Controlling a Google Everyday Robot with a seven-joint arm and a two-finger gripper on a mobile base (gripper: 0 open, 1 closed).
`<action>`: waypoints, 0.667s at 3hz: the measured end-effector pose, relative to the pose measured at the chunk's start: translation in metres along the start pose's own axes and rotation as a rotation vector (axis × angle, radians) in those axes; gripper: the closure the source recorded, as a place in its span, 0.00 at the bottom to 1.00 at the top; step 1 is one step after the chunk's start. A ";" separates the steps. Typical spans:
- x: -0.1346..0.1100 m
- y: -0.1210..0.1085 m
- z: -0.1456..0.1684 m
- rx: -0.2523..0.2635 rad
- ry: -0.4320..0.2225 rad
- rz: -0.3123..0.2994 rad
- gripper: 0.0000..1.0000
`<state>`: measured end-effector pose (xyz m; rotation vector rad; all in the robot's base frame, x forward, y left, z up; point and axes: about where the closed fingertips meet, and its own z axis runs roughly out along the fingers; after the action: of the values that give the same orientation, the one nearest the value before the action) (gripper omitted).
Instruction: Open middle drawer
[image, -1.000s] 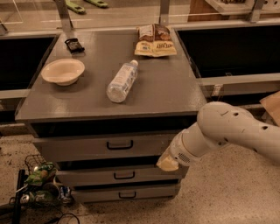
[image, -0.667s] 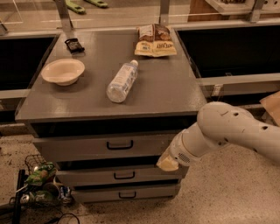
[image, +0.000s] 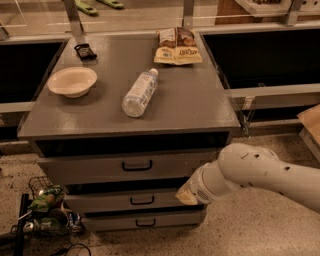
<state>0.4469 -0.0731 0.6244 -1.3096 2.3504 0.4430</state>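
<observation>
The grey cabinet (image: 150, 120) has three drawer fronts stacked below its top. The middle drawer (image: 100, 202) is a mid-height grey front with a small black pull (image: 142, 200). Above it is the taller front with a bigger black pull (image: 137, 165), and below it the slimmest front (image: 145, 222). My white arm (image: 260, 172) reaches in from the right. The gripper (image: 186, 196) is at the right end of the middle drawer's front, to the right of its pull. The gripper end is largely hidden by the wrist.
On the cabinet top lie a clear plastic bottle (image: 139, 93), a cream bowl (image: 73, 81), a snack bag (image: 177, 46) and a small dark packet (image: 85, 51). A tangle of cables and green items (image: 42, 210) lies on the floor at the left. Dark bins flank the cabinet.
The arm has sunk a little, and its gripper end now sits slightly lower against the middle drawer front. The drawers and the items on top have not moved.
</observation>
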 end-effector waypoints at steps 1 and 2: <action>0.007 -0.017 0.033 0.012 -0.004 0.031 1.00; 0.011 -0.028 0.051 0.010 0.000 0.048 1.00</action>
<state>0.4753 -0.0717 0.5724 -1.2517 2.3851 0.4457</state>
